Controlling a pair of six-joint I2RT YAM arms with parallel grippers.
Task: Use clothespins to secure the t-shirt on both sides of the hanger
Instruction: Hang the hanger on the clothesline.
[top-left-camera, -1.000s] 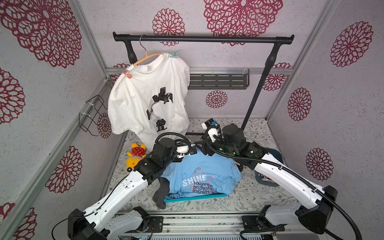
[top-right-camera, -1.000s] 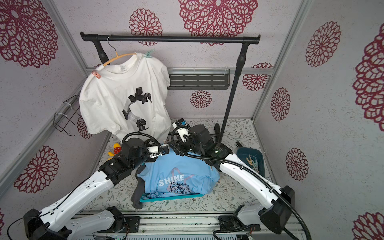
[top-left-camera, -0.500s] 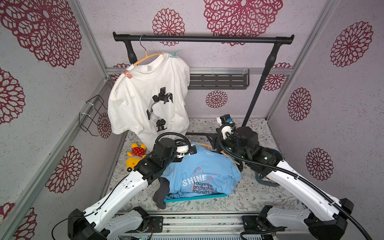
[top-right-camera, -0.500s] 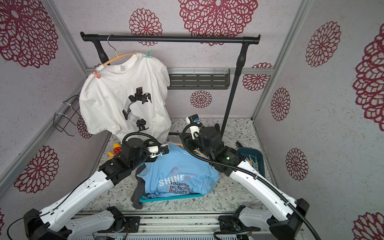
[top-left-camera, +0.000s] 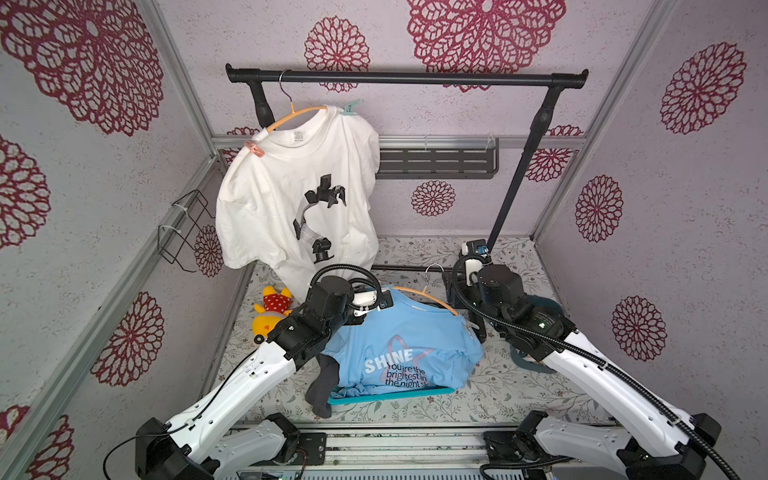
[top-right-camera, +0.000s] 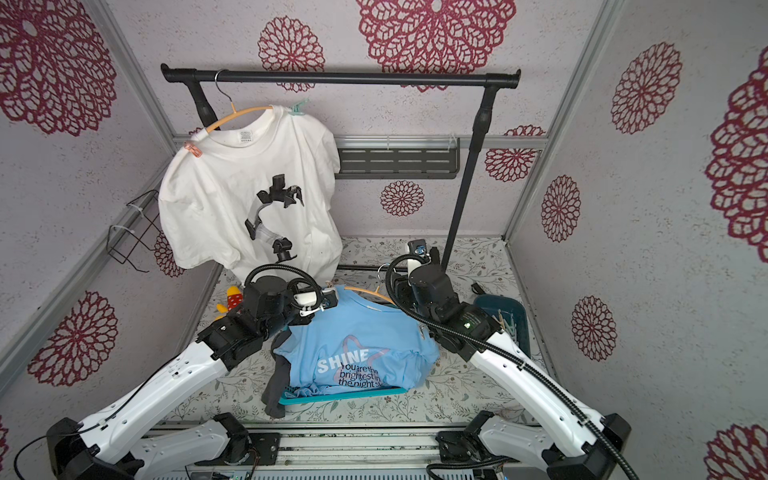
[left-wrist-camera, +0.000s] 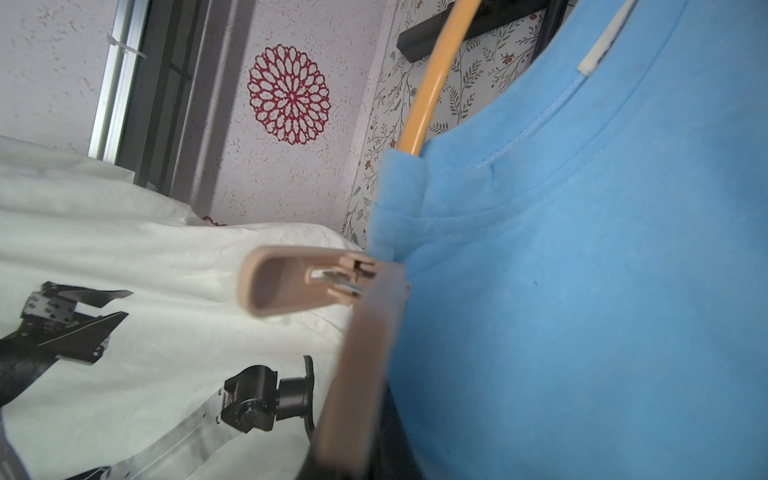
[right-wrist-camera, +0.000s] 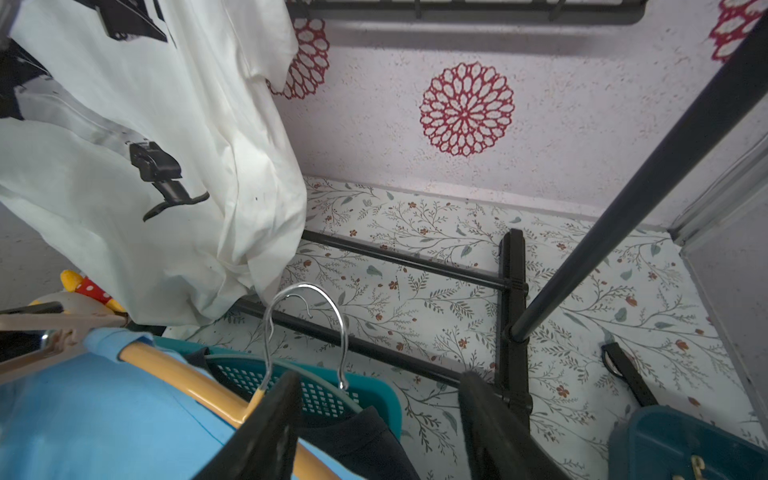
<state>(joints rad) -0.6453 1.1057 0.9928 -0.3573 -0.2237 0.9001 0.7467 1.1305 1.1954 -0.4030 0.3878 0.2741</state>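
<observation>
The right pincer (right-wrist-camera: 380, 380) has swung along the hanger (top-left-camera: 428, 297) to beside its hook, jaws apart and empty, while the left pincer (top-left-camera: 386, 302) stays clamped on the beige clothespin (left-wrist-camera: 291, 282) — gripping the hook next, likely.

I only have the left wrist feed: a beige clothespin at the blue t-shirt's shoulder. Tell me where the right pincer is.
Observer: The right pincer is open and empty, close beside the blue shirt's hanger hook.
Operator: Report the spare clothespins.
Observer: A dark blue bin beside the right arm holds several clothespins.
Operator: Check the white t-shirt.
Observer: It hangs from the rail, with a pink clothespin on one shoulder and a green clothespin on the other.
</observation>
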